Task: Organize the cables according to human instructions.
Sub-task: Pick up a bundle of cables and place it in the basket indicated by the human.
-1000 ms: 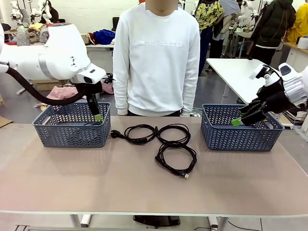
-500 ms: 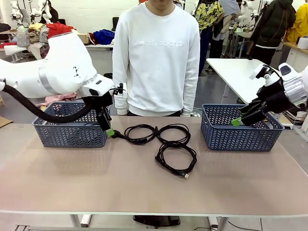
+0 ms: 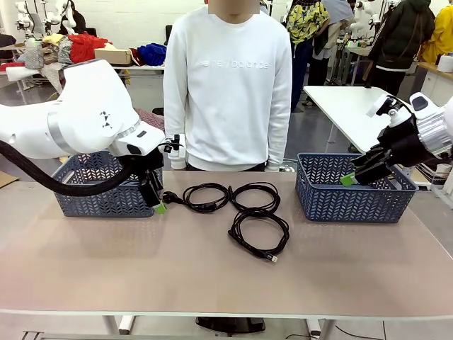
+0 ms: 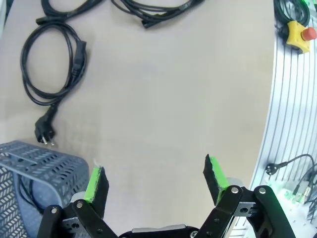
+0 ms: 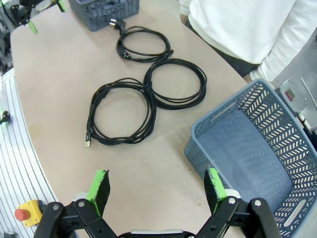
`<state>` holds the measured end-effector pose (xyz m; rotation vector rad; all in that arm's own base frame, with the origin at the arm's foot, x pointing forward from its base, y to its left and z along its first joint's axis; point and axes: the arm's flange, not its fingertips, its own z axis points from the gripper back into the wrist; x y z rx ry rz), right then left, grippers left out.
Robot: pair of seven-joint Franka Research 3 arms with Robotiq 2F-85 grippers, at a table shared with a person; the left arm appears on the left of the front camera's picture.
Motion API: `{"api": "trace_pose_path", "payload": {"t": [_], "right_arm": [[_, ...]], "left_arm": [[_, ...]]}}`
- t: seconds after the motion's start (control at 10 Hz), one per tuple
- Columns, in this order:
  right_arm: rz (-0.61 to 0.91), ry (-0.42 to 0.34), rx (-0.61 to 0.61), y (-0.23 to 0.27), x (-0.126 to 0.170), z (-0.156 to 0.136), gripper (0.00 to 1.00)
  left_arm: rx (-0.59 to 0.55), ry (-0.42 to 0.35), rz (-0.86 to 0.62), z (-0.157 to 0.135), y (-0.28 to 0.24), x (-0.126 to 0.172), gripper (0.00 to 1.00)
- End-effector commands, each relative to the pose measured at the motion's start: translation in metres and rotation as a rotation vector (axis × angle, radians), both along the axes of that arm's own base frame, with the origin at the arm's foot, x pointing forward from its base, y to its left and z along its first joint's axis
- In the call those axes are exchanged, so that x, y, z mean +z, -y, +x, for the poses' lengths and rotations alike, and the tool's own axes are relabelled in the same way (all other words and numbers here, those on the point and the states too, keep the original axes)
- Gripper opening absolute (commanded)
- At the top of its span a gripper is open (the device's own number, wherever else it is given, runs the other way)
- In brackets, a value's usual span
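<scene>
Front view: left gripper (image 3: 158, 204), jaws spread and empty, low at the near corner of the left basket (image 3: 99, 198). Right gripper (image 3: 352, 177), jaws released, nothing held, over the right basket (image 3: 340, 202). Three coiled cables (image 3: 258, 234) lie on the table (image 3: 212, 283) between the baskets.

Left wrist view: fingers wide apart over bare tabletop. The left basket holds what may be a dark cord (image 4: 22, 191).

Right wrist view: fingers wide apart. The right basket's floor is bare.

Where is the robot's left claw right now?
In the front view, the left gripper hangs open just off the left basket's right end, beside the plug of the leftmost cable.
</scene>
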<state>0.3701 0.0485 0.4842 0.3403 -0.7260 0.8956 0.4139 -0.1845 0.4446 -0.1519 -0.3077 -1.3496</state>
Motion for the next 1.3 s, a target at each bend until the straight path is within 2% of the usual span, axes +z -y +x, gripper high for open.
{"api": "trace_pose_path", "payload": {"t": [0.0,1.2], "right_arm": [[0.011,0.014,0.022,0.0030,-0.0014,0.0032,1.00],[0.011,0.014,0.022,0.0030,-0.0014,0.0032,1.00]], "left_arm": [[0.000,-0.005,0.002,0.0002,0.0001,0.0004,1.00],[0.000,-0.005,0.002,0.0002,0.0001,0.0004,1.00]]}}
